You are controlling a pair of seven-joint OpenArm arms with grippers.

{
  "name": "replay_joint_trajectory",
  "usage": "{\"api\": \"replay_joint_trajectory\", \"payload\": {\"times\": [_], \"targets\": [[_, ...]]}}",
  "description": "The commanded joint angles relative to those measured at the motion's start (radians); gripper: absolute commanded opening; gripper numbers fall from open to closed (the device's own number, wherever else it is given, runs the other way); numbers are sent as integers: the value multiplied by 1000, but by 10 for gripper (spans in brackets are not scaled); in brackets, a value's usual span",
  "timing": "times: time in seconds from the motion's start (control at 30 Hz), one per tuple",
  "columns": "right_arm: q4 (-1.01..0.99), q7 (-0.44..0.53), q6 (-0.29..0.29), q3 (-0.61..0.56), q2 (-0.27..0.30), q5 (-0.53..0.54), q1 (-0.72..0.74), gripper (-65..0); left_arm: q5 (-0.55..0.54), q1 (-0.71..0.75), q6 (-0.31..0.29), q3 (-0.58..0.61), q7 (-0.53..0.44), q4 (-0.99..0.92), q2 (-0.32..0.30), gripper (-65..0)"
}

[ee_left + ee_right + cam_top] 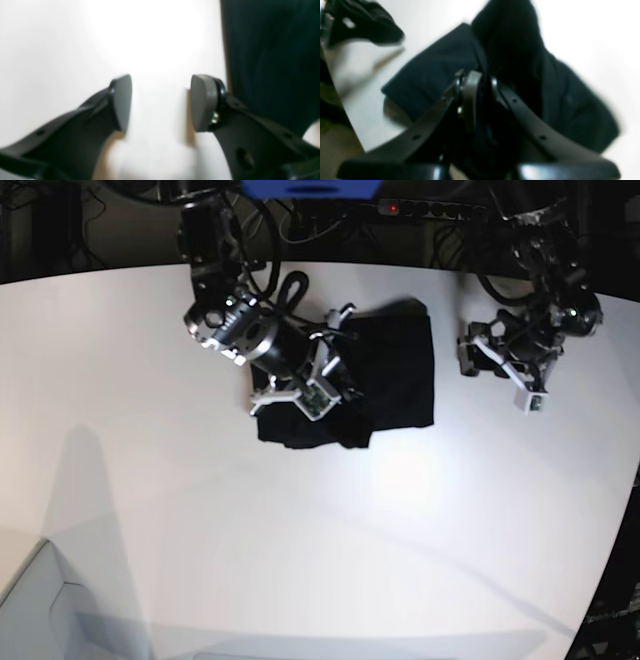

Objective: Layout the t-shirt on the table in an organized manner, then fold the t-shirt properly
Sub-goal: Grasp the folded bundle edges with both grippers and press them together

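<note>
Right gripper (480,82) is nearly closed, its two dark fingers pinching a bunched fold of the t-shirt (440,72) — black cloth fills the narrow gap between them in the right wrist view. Seen from the base view, this arm reaches down from the far edge of the table (300,520) and sits over the left part of the shirt. Left gripper (161,102) has its jaws partly apart with only bare white tabletop between the grey pads (122,100); it holds nothing, and the shirt's straight dark edge lies just beside its right-hand finger. In the base view this gripper hangs over the table on the right, apart from the garment. The t-shirt (385,375) is a compact black shape — roughly rectangular, its right side flat and neat, its left and lower edge rumpled and lifted into folds where it is gripped. It lies toward the far middle of the large white table. No print or label shows on it.
</note>
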Motion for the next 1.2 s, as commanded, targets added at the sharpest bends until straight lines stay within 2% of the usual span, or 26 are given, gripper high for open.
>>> {"api": "replay_joint_trajectory", "payload": {"times": [0.0, 0.17, 0.2, 0.3, 0.47, 0.67, 1.03, 1.13, 1.17], "targets": [[32, 27, 4, -5, -10, 18, 11, -650, 12, -2, 5, 2, 22, -2, 1, -348], [109, 27, 4, -33, -22, 18, -9, -650, 14, -18, 9, 93, 22, -19, 1, -615], [116, 27, 4, -47, -24, 18, -9, -650, 15, -25, 9, 113, 21, -19, 1, -650], [135, 27, 4, -96, -24, 18, -10, -650, 17, -32, 11, 160, 16, -31, -1, -634], [130, 27, 4, -182, -25, 18, -4, -650, 17, -47, 11, 180, 16, -91, 1, -648], [-25, 27, 4, -268, -27, 17, 69, -650, 15, -56, 11, 177, 16, -115, 1, -648], [-192, 27, 4, -261, -32, 17, 163, -650, 9, -55, 6, 171, 16, -115, -5, -648], [-211, 26, 4, -222, -35, 17, 169, -648, 9, -55, 6, 171, 16, -115, -5, -648], [-211, 26, 4, -206, -36, 17, 168, -625, 8, -55, 6, 171, 16, -115, -4, -648]]}}
